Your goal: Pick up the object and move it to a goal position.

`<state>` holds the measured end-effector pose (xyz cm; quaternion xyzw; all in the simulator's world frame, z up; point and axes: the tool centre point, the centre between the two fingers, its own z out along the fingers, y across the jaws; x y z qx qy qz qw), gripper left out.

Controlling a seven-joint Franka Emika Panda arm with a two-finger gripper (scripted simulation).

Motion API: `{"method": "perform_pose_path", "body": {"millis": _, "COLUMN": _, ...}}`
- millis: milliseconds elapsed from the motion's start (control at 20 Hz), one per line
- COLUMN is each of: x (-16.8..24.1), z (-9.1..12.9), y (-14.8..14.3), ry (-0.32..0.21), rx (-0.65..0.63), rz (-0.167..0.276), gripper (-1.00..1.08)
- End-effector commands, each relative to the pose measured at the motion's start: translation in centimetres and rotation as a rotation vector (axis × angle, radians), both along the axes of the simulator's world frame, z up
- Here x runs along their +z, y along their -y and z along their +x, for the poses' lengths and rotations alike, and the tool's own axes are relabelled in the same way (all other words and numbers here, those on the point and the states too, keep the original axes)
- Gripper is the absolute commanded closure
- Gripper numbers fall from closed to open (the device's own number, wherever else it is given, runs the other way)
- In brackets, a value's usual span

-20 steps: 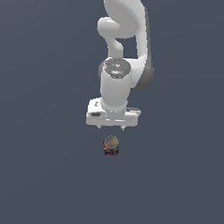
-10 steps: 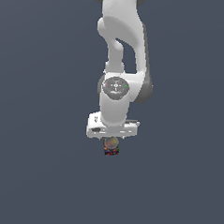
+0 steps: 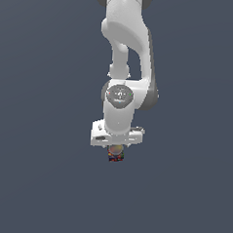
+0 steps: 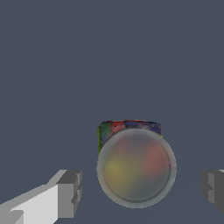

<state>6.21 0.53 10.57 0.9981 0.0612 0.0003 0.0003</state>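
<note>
The object [image 3: 116, 154] is a tiny short can with a grey round top and dark sides mottled red, blue and yellow. It stands upright on the grey floor. In the exterior view my gripper [image 3: 116, 147] hangs straight over it and hides part of it. In the wrist view the can [image 4: 135, 164] sits between my two fingertips [image 4: 70, 194], with a gap on each side. The gripper [image 4: 142, 190] is open and holds nothing.
The white arm [image 3: 127, 51] rises above the gripper toward the top of the exterior view. The floor [image 3: 37, 172] is plain dark grey all around. No goal marker shows.
The arm has come down steadily. The gripper was above the can and now sits low over it, with the fingers at either side. The can has not moved.
</note>
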Motion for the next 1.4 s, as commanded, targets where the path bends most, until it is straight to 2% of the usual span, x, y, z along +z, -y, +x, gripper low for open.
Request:
{"method": "perform_pose_path", "body": {"millis": 0, "x": -0.7, "z": 0.0, "y": 0.0, "ry": -0.001, "rx": 0.000, "rz": 0.000, "gripper": -0.92}}
{"method": "perform_pose_path", "body": {"millis": 350, "x": -4.2, "z": -0.1, "y": 0.0, "ry": -0.001, "rx": 0.001, "rz": 0.000, "gripper": -0.92}}
{"method": "perform_pose_path", "body": {"millis": 650, "x": -4.8, "z": 0.1, "y": 0.0, "ry": -0.001, "rx": 0.002, "rz": 0.001, "gripper": -0.92}}
{"method": "perform_pose_path", "body": {"millis": 700, "x": -4.8, "z": 0.1, "y": 0.0, "ry": -0.001, "rx": 0.002, "rz": 0.001, "gripper": 1.08}}
{"method": "perform_pose_path", "body": {"millis": 1350, "x": -4.5, "z": 0.1, "y": -0.1, "ry": -0.003, "rx": 0.002, "rz": 0.000, "gripper": 1.08}}
